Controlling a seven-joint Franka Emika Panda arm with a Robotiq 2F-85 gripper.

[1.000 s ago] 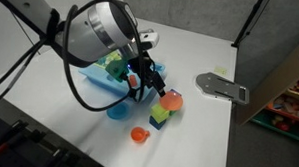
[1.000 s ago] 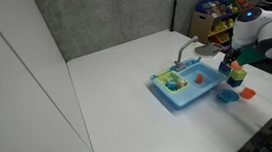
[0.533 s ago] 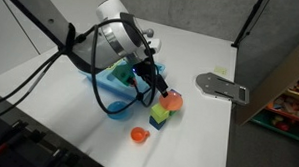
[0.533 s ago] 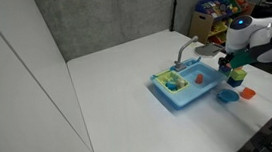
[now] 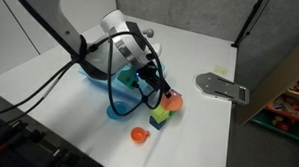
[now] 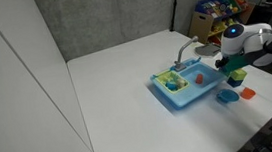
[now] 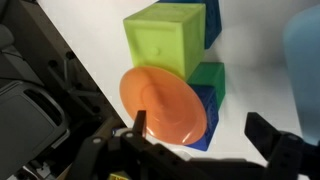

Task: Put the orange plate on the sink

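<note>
**Jaws wide over the orange plate, nothing held**

My gripper [image 7: 195, 132] is spread wide and grips nothing. In the wrist view one finger [image 7: 128, 138] stands at the near edge of the orange plate [image 7: 163, 104], while the other finger [image 7: 275, 140] is well off to the far side, clear of it. I cannot tell whether the near finger touches the rim.

The orange plate lies tilted on a small heap of toy blocks. It leans against a yellow-green cube [image 7: 165, 42] and covers part of a green block [image 7: 210, 78] and a blue block [image 7: 207, 118] beneath it. A blue cube [image 7: 211, 20] sits under the yellow-green one.

In an exterior view the heap stands on the white table [image 5: 191, 50] just beside the light blue sink [image 6: 178, 97], whose grey faucet [image 6: 184, 51] rises at its back edge. The plate [image 5: 170, 97] is outside the sink, on top of the blocks. A blue round plate [image 5: 117, 110] and a small orange cup [image 5: 139, 135] lie on the table near the heap.
</note>
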